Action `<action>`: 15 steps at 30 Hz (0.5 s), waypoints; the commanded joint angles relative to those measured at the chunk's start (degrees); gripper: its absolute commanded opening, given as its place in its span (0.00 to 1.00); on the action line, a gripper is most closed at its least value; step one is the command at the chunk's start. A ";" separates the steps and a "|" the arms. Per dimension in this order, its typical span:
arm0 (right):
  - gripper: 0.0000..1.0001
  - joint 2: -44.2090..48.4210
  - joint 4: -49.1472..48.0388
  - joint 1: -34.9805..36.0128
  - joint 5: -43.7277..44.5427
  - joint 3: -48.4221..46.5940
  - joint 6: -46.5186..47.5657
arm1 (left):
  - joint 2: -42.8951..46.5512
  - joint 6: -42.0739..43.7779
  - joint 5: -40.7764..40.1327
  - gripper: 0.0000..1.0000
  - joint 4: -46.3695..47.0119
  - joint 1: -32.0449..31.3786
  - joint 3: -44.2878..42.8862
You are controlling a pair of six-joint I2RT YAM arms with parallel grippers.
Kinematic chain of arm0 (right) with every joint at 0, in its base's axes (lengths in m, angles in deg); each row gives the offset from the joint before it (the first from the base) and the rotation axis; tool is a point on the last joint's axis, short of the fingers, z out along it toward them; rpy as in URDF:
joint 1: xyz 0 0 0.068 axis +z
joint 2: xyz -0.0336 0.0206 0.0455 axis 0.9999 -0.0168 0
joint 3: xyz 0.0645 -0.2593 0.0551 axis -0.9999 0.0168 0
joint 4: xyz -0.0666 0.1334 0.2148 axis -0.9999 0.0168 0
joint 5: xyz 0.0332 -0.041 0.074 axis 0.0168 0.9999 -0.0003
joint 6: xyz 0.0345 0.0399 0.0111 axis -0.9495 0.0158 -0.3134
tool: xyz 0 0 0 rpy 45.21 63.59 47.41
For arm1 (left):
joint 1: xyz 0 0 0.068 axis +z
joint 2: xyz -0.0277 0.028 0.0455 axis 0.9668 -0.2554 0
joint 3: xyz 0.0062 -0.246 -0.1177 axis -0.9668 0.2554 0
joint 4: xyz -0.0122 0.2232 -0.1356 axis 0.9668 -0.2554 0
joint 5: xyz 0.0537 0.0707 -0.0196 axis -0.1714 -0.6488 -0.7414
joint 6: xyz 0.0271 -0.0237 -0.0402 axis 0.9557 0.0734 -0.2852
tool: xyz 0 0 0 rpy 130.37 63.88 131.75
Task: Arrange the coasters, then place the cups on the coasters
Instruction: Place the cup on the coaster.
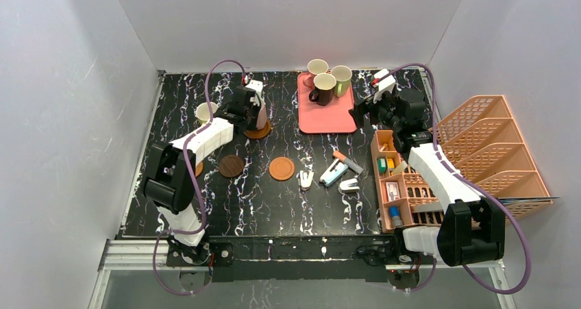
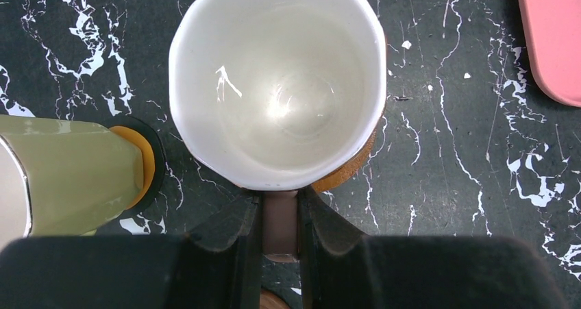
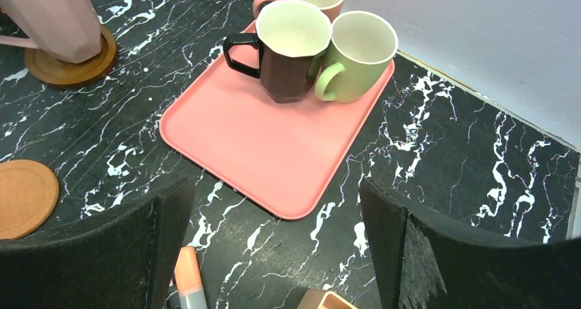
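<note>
My left gripper (image 2: 279,216) has its jaws pinched narrow on the handle of the pink cup (image 2: 277,83). The cup stands upright on a brown coaster (image 2: 351,170) on the left half of the tabletop (image 2: 466,186). Just beside it, the yellow-green cup (image 2: 68,175) sits on its own coaster (image 2: 139,164).

From the right wrist view the pink cup looks seated flat, so I judge this to be the release. I want to part the jaws slowly, only enough to free the handle. Then I back away along the handle's line, so I neither turn the cup nor brush its neighbour.

My right gripper (image 3: 274,196) hangs with jaws wide and empty near the pink tray (image 3: 260,151), where three cups (image 3: 291,48) stand. Bare coasters (image 1: 231,166) lie mid-tabletop.
</note>
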 commanded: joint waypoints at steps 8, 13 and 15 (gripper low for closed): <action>0.98 1.70 -1.76 -0.20 -1.04 0.32 -0.18 | 1.62 0.47 -1.22 0.00 1.96 0.15 -3.90; 0.98 1.70 -1.71 -0.20 -1.18 0.28 -0.17 | 1.56 0.70 -0.51 0.00 1.42 0.10 -4.25; 0.98 1.80 -1.72 -0.25 -1.24 0.27 -0.19 | 1.34 0.73 -0.30 0.00 1.12 0.15 -4.46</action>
